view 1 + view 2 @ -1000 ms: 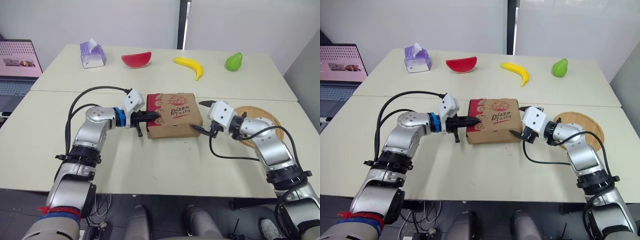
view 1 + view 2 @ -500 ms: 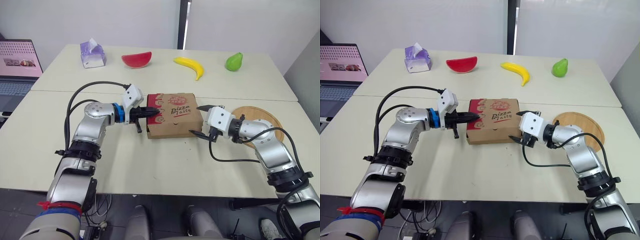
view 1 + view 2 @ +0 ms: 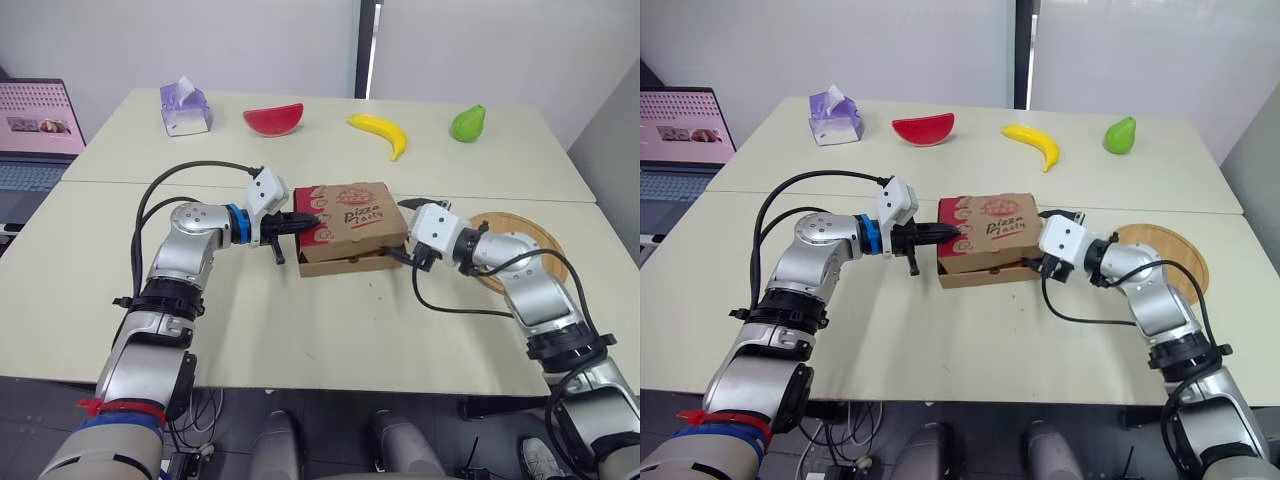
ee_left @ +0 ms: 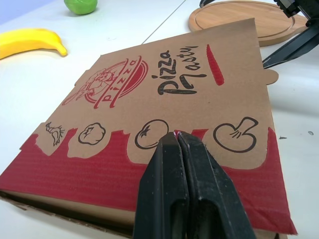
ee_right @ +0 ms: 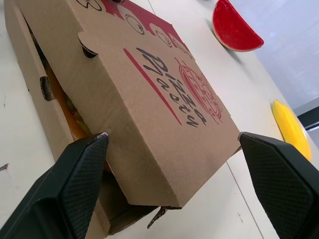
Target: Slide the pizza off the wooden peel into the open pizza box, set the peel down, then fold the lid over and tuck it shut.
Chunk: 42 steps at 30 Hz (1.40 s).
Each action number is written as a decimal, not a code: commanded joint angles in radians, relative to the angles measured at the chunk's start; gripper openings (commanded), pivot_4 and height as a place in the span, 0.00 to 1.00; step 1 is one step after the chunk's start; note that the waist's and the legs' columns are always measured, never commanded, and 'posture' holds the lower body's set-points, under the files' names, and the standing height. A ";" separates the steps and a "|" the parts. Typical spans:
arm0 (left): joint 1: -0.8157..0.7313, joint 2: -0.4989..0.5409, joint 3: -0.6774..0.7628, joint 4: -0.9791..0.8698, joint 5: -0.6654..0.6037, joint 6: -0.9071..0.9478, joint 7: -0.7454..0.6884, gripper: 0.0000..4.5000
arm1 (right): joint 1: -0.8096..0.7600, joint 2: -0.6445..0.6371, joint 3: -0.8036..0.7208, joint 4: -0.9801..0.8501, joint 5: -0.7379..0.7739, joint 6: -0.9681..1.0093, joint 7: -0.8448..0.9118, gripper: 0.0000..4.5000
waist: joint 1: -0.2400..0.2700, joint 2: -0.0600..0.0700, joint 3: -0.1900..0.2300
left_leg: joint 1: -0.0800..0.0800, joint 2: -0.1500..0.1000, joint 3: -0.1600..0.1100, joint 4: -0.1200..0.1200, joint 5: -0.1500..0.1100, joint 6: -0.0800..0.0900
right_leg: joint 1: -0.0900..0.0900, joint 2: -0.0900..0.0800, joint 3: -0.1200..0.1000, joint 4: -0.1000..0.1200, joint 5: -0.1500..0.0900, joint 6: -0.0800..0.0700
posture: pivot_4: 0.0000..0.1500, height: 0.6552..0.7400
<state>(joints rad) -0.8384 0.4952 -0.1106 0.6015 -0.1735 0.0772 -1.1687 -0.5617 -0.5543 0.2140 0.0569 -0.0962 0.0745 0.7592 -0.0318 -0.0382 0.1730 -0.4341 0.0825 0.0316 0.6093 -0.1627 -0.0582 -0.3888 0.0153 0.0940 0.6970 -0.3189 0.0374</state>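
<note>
The brown pizza box [image 3: 345, 228] lies mid-table with its printed lid [image 5: 149, 84] tilted up. A gap along the front shows the pizza [image 5: 75, 124] inside. My left gripper [image 4: 178, 135] is shut, its tips resting on the lid's red band at the box's left end [image 3: 312, 218]. My right gripper [image 5: 172, 135] is open at the box's right end [image 3: 404, 232], one finger on each side of the lid's edge. The round wooden peel [image 3: 525, 240] lies flat on the table to the right, partly under my right forearm.
Along the far table stand a purple tissue box [image 3: 185, 108], a red watermelon slice [image 3: 273, 118], a banana [image 3: 380, 133] and a green pear [image 3: 467, 123]. A laptop [image 3: 35, 135] sits off the left edge. A seam runs between the two tables behind the box.
The lid, lying flat a second ago, is now raised at the front and right, leaving a gap. My right gripper shifted only slightly at the lid's right edge; the left stayed on the lid.
</note>
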 commanded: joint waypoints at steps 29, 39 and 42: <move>-0.059 -0.024 -0.001 0.061 0.052 -0.080 -0.003 0.00 | -0.063 0.122 0.009 0.032 -0.034 -0.001 -0.072 0.99 | -0.001 0.000 0.000 | 0.000 0.000 0.000 0.000 0.000 0.000 | 0.000 0.000 0.000 0.000 0.000 0.000 | 1.00 1.00; -0.045 -0.012 -0.037 0.118 0.131 -0.183 0.005 0.00 | -0.021 0.105 0.013 -0.012 -0.025 0.045 -0.044 0.99 | -0.001 0.000 0.000 | 0.000 0.000 0.000 0.000 0.000 0.000 | 0.000 0.000 0.000 0.000 0.000 0.000 | 1.00 1.00; -0.048 -0.013 -0.033 0.127 0.131 -0.188 0.005 0.00 | 0.005 0.085 -0.008 -0.067 0.002 0.072 -0.019 0.99 | 0.000 0.000 0.000 | 0.000 0.000 0.000 0.000 0.000 0.000 | 0.000 0.000 0.000 0.000 0.000 0.000 | 1.00 1.00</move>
<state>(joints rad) -0.8764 0.4765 -0.1457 0.7240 -0.0487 -0.0969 -1.1667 -0.5579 -0.4514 0.2484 0.0632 -0.1246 0.1368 0.7272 -0.0319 -0.0381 0.1730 -0.4341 0.0825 0.0316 0.6093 -0.1627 -0.0582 -0.3889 0.0154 0.0938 0.6974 -0.3188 0.0374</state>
